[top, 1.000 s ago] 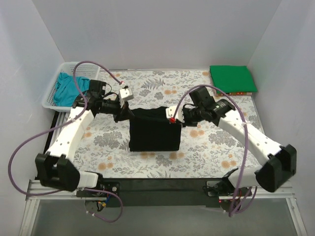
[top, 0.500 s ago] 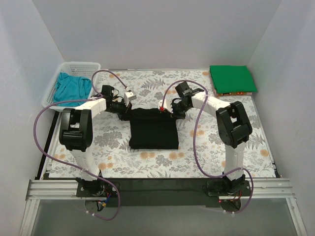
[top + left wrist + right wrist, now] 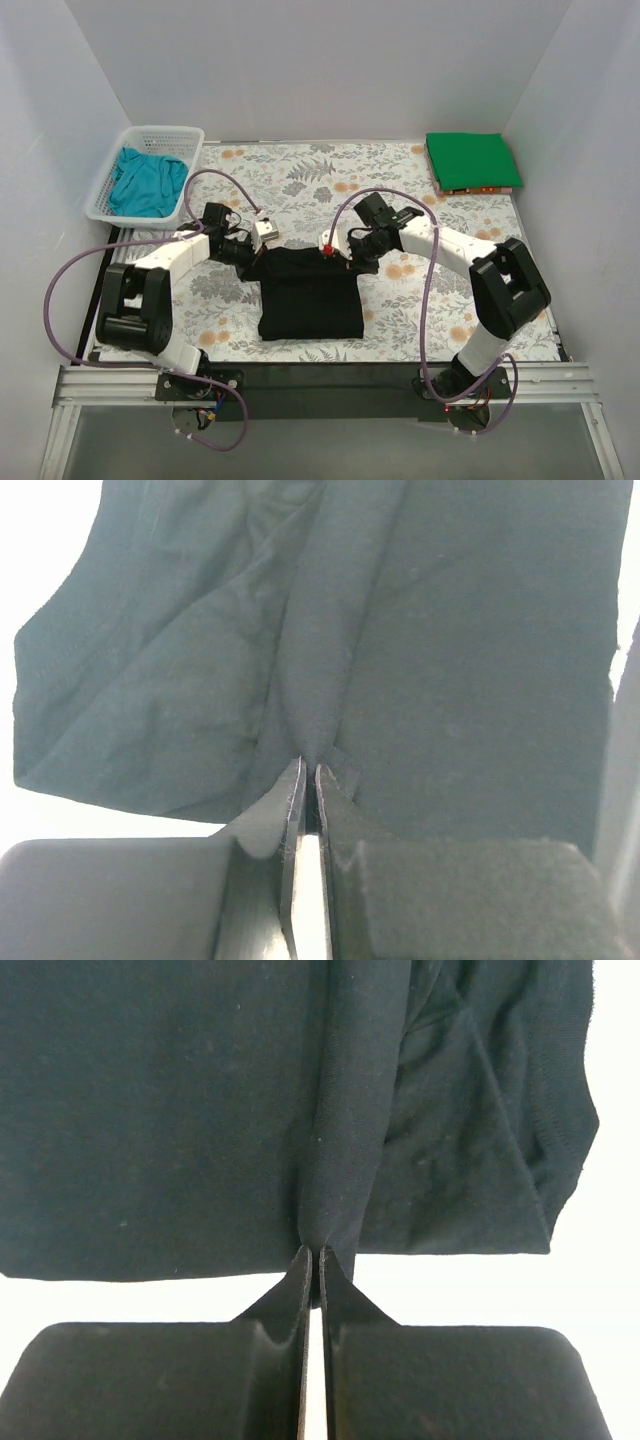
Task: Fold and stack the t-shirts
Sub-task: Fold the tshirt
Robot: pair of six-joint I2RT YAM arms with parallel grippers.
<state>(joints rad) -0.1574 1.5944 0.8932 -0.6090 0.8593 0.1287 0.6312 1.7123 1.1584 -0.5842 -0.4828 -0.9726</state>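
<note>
The black t-shirt hangs folded over the middle of the table, held by its two top corners. My left gripper is shut on its upper left corner, and the pinched cloth bunches just ahead of the jaws. My right gripper is shut on the upper right corner, the fabric gathered into a ridge at the fingertips. A folded bright green t-shirt lies at the back right corner. A crumpled teal blue t-shirt sits in the basket at the back left.
The white mesh basket stands against the left wall. A floral cloth covers the table. White walls close in the back and both sides. Purple cables loop off both arms.
Both grippers have drawn the black t-shirt's top edge toward the near side, and the shirt has slid nearer with them. Both arms have changed pose, elbows lower.
</note>
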